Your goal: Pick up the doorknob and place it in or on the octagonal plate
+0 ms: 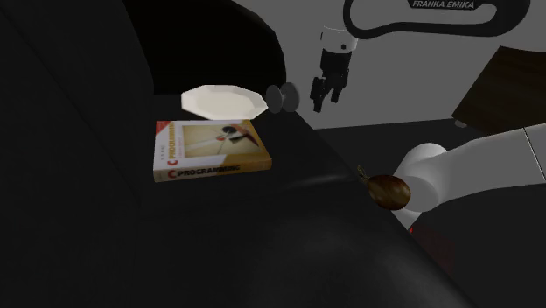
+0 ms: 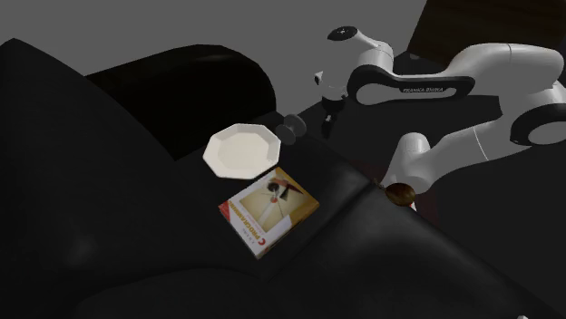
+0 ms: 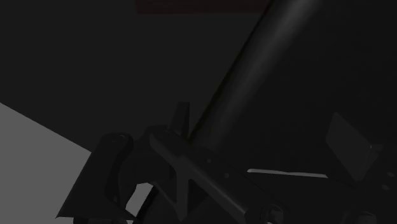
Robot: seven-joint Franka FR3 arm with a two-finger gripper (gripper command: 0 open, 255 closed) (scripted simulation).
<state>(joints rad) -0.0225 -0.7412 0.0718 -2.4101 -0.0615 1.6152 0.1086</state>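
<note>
Your gripper (image 1: 325,94) is hovering in the upper middle of the shoulder view, spread open and gripping nothing. The doorknob (image 1: 282,98) is sitting just left of it, right beside the white octagonal plate (image 1: 223,99), and a book (image 1: 210,150) is lying just below that plate.

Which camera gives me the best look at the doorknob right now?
The shoulder view: the doorknob stands out grey there, just beside the octagonal plate, with the gripper close by. The second exterior view shows it smaller and dimmer, next to the same plate. The wrist view is too dim to pick it out.
</note>
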